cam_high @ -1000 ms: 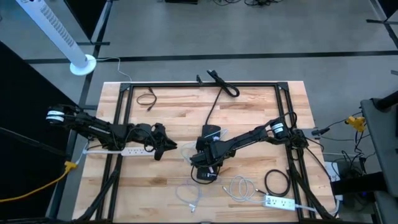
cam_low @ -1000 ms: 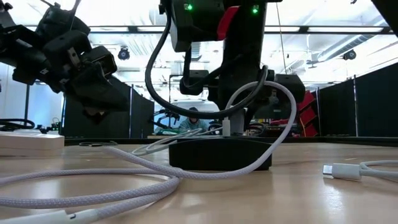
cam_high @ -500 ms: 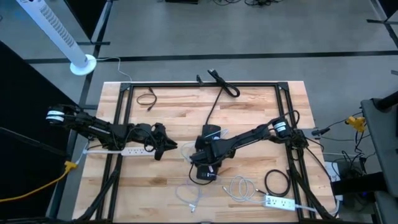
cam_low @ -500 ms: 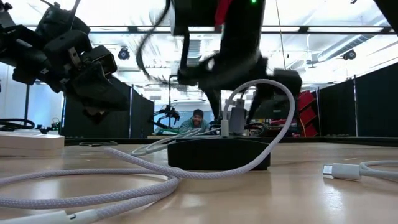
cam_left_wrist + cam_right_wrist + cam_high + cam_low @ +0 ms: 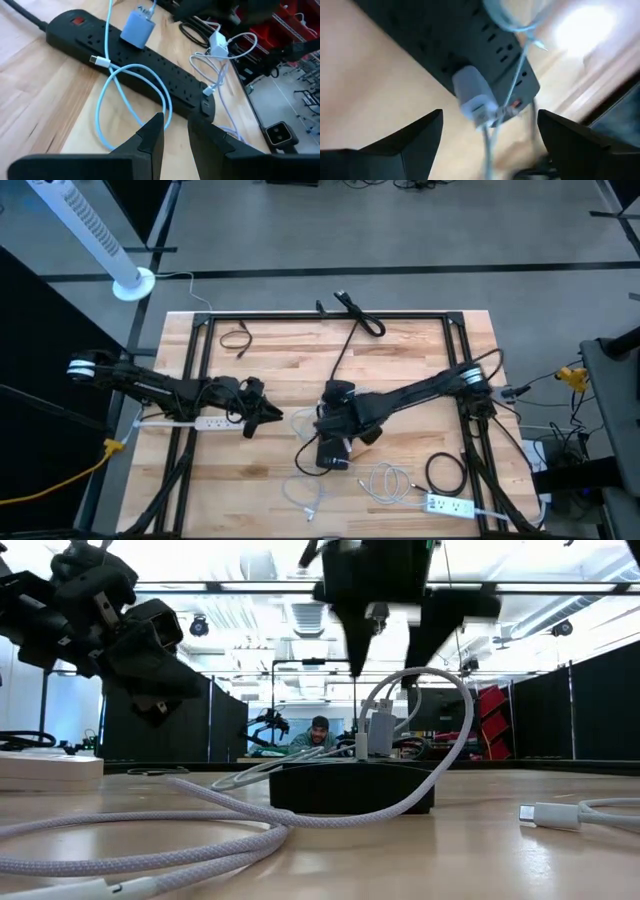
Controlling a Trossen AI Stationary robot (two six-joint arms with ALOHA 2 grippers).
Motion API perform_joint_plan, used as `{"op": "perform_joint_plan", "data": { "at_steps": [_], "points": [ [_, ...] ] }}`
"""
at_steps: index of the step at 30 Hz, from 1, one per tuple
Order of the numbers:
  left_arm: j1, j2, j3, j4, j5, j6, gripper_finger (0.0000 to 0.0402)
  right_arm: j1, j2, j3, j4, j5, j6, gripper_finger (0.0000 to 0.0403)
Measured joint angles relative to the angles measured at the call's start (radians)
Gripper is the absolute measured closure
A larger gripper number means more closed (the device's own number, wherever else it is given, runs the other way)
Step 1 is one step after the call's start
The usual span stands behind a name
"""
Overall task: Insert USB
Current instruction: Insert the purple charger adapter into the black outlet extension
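Observation:
A black power strip [image 5: 333, 442] lies mid-table. A pale charger block [image 5: 472, 97] stands plugged into it [image 5: 380, 730], and the plug [image 5: 495, 116] of a pale USB cable [image 5: 440, 740] sits in the charger. The cable loops over the strip and onto the table. My right gripper [image 5: 382, 675] hangs open just above the charger [image 5: 335, 420], one finger to each side, touching nothing [image 5: 490, 112]. My left gripper [image 5: 272, 417] hovers left of the strip, held off the table [image 5: 150, 640], its fingers a narrow gap apart [image 5: 176, 120]. A loose plug end [image 5: 100, 61] of the cable lies across the strip.
A white power strip [image 5: 215, 422] lies under my left arm and another [image 5: 447, 505] at the near right. Coiled cables [image 5: 445, 473] [image 5: 390, 482] [image 5: 305, 492] lie near the front edge, a black cord [image 5: 360, 318] at the far edge. A person [image 5: 318, 730] sits beyond the table.
My right gripper has gone up from the charger and now hangs clear above it. The charger and the cable plugged into it have stayed in place on the strip. My left gripper has risen a little.

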Motion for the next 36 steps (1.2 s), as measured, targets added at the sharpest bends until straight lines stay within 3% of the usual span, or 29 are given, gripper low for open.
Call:
{"op": "perform_joint_plan", "data": {
  "at_steps": [3, 10, 12, 16, 18, 24, 36],
  "points": [
    [0.0, -0.034, 0.0, -0.015, 0.006, 0.031, 0.0326, -0.046, -0.087, -0.013, 0.015, -0.14, 0.223, 0.0111],
    [-0.012, -0.077, -0.002, -0.03, 0.007, 0.072, 0.0326, -0.136, -0.208, -0.139, 0.077, -0.169, 0.703, 0.0149],
    [-0.024, -0.078, -0.005, -0.047, 0.008, 0.076, 0.0326, -0.145, -0.22, -0.182, 0.127, -0.225, 0.693, 0.0156],
    [-0.044, -0.082, -0.021, -0.051, 0.009, 0.081, 0.0326, -0.128, -0.214, -0.232, 0.277, -0.242, 0.54, 0.0162],
    [-0.054, -0.084, -0.029, -0.051, 0.009, 0.072, 0.0326, -0.13, -0.193, -0.236, 0.318, -0.252, 0.541, 0.0162],
    [-0.096, -0.086, -0.056, -0.051, 0.002, 0.028, 0.0326, -0.157, -0.126, -0.239, 0.304, -0.317, 0.572, 0.0138],
    [-0.106, -0.087, -0.061, -0.038, -0.022, 0.016, 0.0326, -0.173, -0.121, -0.326, 0.341, -0.282, 0.56, 0.0126]
  ]
}}
